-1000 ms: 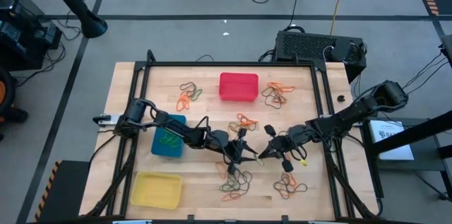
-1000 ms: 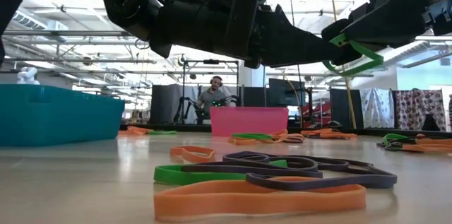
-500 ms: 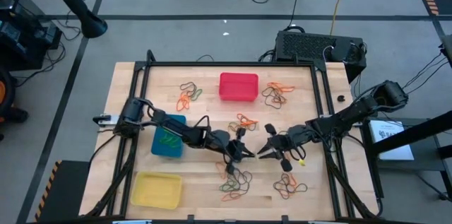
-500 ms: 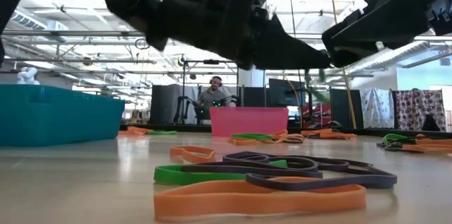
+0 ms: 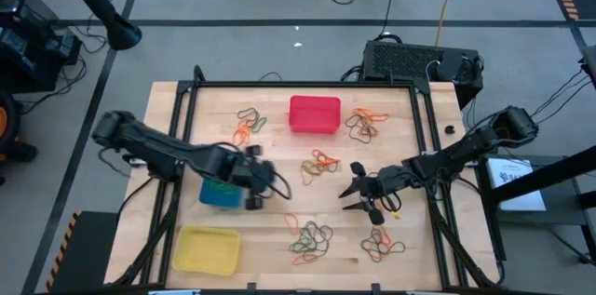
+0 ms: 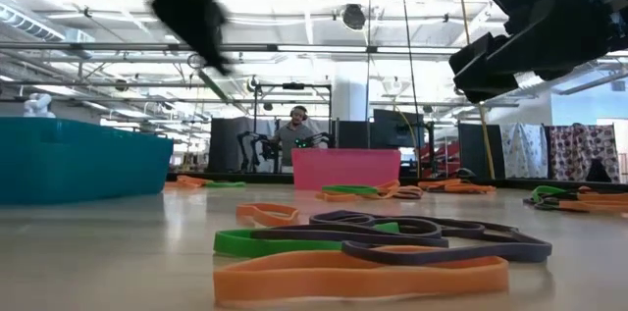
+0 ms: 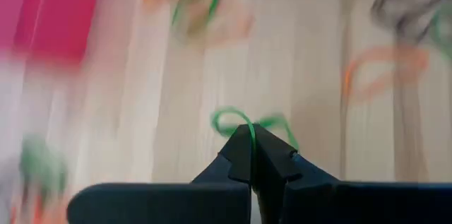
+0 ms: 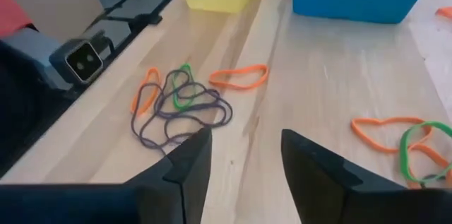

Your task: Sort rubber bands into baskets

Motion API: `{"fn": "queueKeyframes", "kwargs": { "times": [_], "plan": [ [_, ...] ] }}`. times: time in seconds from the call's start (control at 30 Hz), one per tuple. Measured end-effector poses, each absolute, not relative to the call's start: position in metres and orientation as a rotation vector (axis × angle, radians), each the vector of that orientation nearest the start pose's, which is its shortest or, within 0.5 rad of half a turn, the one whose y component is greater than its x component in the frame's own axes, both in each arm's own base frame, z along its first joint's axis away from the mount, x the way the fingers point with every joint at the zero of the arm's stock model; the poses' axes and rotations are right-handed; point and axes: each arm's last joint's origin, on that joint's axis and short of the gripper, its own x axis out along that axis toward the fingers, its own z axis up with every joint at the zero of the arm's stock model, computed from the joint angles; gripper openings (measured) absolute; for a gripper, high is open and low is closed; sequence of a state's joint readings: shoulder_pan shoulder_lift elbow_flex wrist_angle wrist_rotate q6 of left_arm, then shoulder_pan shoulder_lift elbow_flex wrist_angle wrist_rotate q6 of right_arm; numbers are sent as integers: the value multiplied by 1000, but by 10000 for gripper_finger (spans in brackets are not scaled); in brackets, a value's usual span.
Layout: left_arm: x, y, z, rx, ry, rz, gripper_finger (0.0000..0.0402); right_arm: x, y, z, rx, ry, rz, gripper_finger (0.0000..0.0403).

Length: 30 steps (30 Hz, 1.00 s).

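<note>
My left gripper (image 5: 253, 198) hangs beside the blue basket (image 5: 220, 193), on its right, shut on a green rubber band (image 7: 233, 118). My right gripper (image 5: 354, 193) stands open over the table's middle right with nothing between its fingers (image 8: 185, 164). The red basket (image 5: 314, 113) sits at the far middle and the yellow basket (image 5: 207, 248) at the near left. Loose orange, green and dark rubber bands (image 5: 312, 237) lie flat on the wood in several heaps. Green bands lie inside the blue basket. My left gripper pinches the green rubber band between its two fingertips (image 7: 248, 139). Two small loops of the band (image 7: 224, 117) stick out past the tips. The fingers slant steeply down, and the band is lifted clear of the table.
More band heaps lie at the far left (image 5: 248, 124), far right (image 5: 365, 123), middle (image 5: 321, 161) and near right (image 5: 380, 244). A black frame rail (image 5: 307, 85) borders the wood. A person sits in the room far behind the table (image 6: 298, 132).
My left gripper has shut on the green band that my right gripper held, then swung up and toward the table's left, tipping downward, to the blue basket's side. My right gripper has opened, let go of the band and stayed in place.
</note>
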<state>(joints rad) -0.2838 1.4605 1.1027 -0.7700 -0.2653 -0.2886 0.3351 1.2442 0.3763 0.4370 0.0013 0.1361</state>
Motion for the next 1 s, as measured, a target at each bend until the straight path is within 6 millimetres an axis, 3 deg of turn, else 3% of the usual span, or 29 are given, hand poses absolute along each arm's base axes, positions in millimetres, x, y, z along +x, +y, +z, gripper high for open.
{"fn": "queueKeyframes", "kwargs": {
  "times": [0.13,0.3,0.67,1.0],
  "plan": [
    [237,-71,259,-97,1221,301,3,214,75,164,22,456,306,164],
    [214,-72,261,-159,1335,444,3,213,74,162,6,470,309,165],
    [203,-67,244,-84,1422,499,45,211,74,158,16,525,302,165],
    [201,-65,240,-60,1438,493,113,211,74,158,30,529,298,165]
  ]
}}
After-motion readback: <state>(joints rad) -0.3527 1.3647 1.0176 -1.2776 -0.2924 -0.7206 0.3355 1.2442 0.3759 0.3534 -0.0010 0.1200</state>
